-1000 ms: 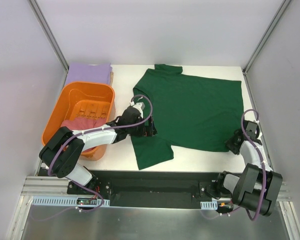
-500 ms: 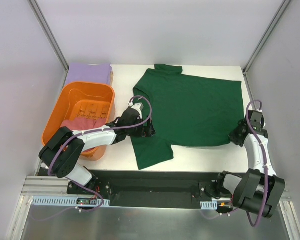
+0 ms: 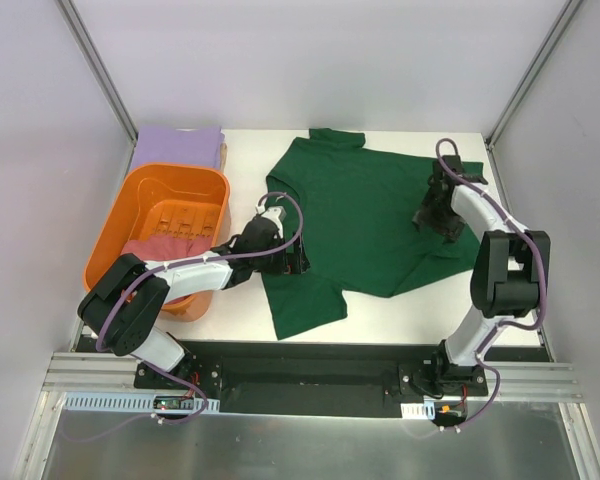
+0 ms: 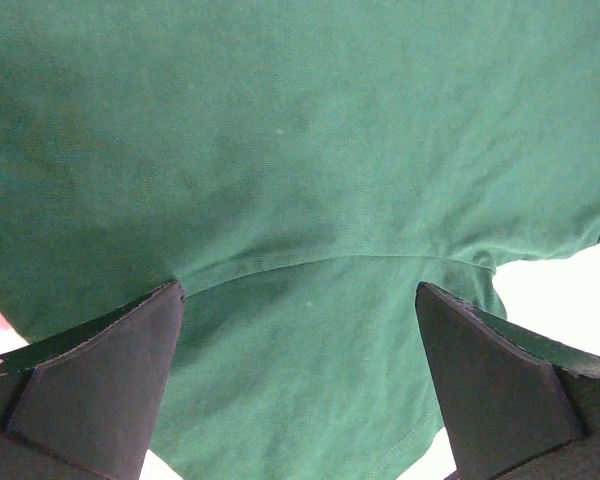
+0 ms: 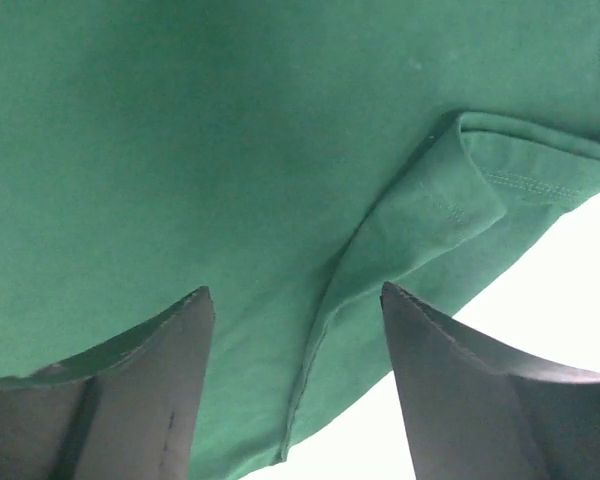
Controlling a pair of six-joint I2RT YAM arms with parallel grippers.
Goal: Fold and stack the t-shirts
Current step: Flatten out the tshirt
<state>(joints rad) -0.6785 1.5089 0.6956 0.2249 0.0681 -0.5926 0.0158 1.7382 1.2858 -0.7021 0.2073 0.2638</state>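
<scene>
The dark green t-shirt (image 3: 365, 210) lies spread on the white table, with its near right corner folded inward. My left gripper (image 3: 298, 262) is open and rests low over the shirt's left sleeve seam (image 4: 300, 265), with cloth between the fingers (image 4: 110, 380). My right gripper (image 3: 430, 218) is open above the shirt's right part, over a folded hem edge (image 5: 420, 215). The pinkish-red t-shirt (image 3: 160, 248) lies crumpled in the orange basket. The pale lavender t-shirt (image 3: 180, 145) lies folded at the back left.
The orange plastic basket (image 3: 110, 235) stands at the left, next to my left arm. Metal frame posts and grey walls bound the table on both sides. Bare white table (image 3: 410, 315) shows along the near edge and at the right.
My right arm has swung from the shirt's near right corner up and inward over the shirt. That corner of the shirt is now folded over. The left arm has not moved.
</scene>
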